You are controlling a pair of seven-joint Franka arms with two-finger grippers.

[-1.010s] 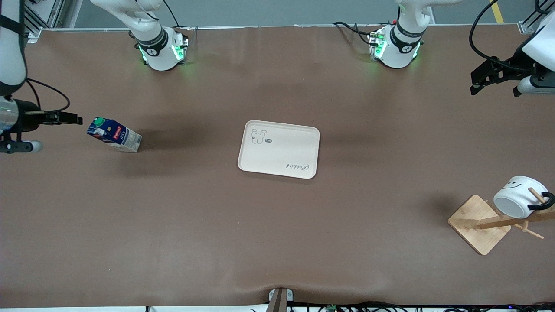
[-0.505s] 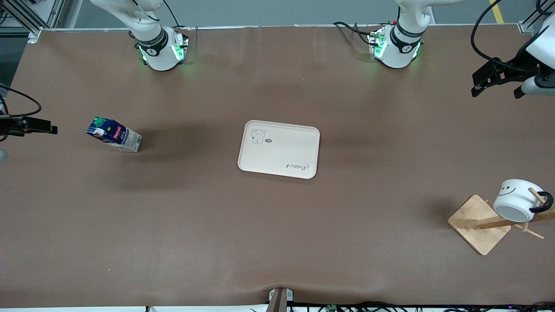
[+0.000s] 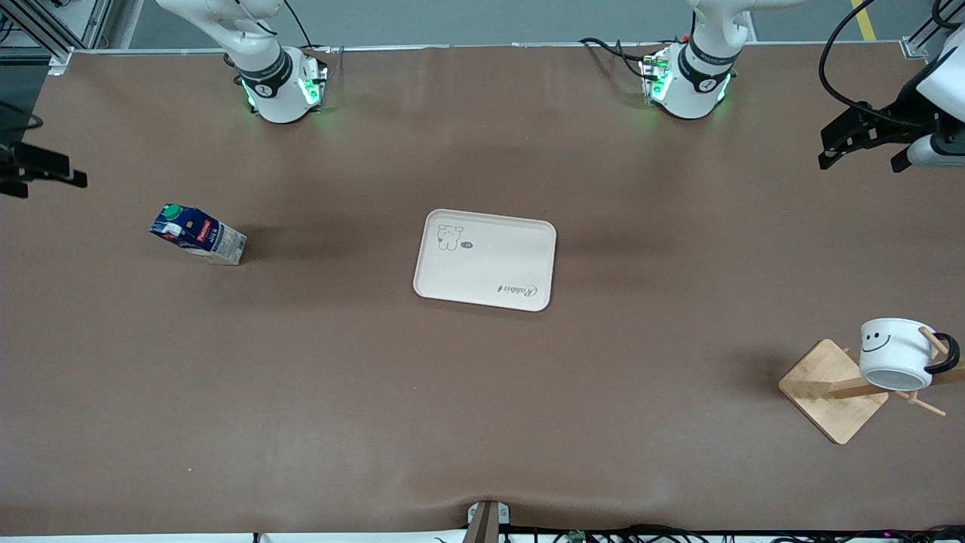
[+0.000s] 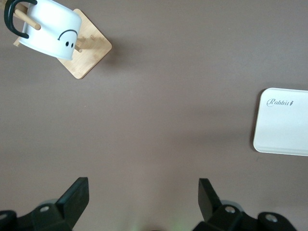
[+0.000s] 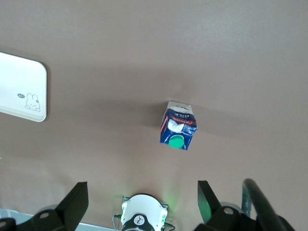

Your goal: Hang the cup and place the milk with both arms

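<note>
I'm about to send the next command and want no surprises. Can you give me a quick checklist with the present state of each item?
1. White smiley mug hanging by its black handle on the wooden peg rack: ok.
2. Dark-blue milk carton on the white rabbit tray: not ok, it stands on the table toward the right arm's end.
3. Tray free for the carton: ok.
4. Right gripper open, holding nothing: ok.
5. Left gripper open, away from the mug: ok.
</note>
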